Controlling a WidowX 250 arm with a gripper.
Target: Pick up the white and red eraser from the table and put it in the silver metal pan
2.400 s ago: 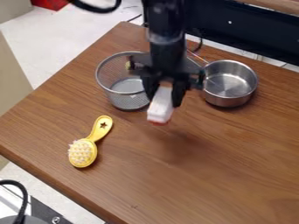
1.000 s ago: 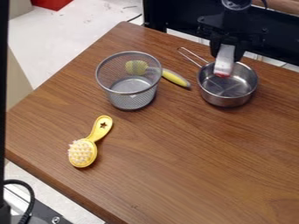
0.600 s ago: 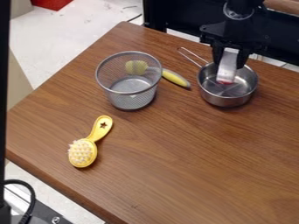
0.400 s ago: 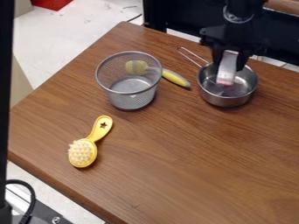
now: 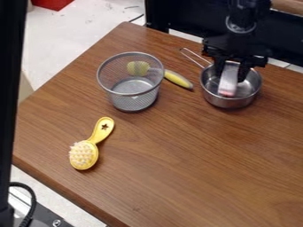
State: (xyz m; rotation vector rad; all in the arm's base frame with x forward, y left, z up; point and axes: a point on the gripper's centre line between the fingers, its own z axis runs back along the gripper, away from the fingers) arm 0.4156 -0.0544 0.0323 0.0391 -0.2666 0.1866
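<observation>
Silver pot (image 5: 222, 102) at two o'clock on the table, and the gripper (image 5: 231, 79) has a white block (image 5: 228, 81) pinched, red-tinged end down, within the pot's mouth! Whether it touches bottom, I can't tell. Danger here: a sideways drift could knock the rim and shove the pot; a loose pinch, with that tilt, could let the block slip and topple.

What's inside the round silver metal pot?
A white, red-tipped block in the black claw hides some floor of the silver pot; bare metal shows beside it. What's underneath can't be seen.
</observation>
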